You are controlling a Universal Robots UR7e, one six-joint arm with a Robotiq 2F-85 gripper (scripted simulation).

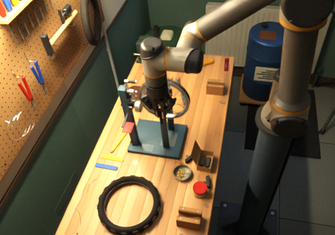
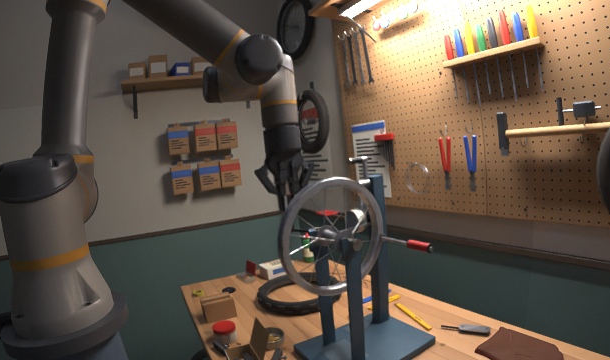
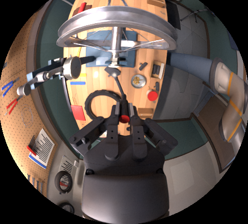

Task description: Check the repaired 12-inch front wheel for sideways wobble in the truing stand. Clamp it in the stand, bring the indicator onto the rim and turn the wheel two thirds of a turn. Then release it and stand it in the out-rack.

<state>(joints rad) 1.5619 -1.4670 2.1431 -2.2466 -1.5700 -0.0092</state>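
My gripper (image 3: 124, 114) is closed on the red-tipped clamp lever (image 3: 124, 117) of the truing stand, above the stand's near upright. The lever's rod runs down to the axle clamp (image 3: 113, 71). The silver spoked wheel (image 2: 331, 235) sits upright between the blue stand's uprights (image 1: 164, 129). In the wrist camera its rim (image 3: 116, 25) spans the view beyond the lever. The dial indicator (image 3: 72, 66) sits on its arm to the left of the rim, apart from it. From the second side camera the gripper (image 2: 284, 185) hangs behind the wheel's upper left.
Behind the stand the pegboard (image 2: 485, 110) carries tools. A black tyre (image 1: 128, 204) lies flat on the bench's near end. A small dish (image 1: 182, 173), a red-capped jar (image 1: 200, 189), an open box (image 1: 203, 158) and wooden blocks (image 1: 189, 217) line the bench's right edge.
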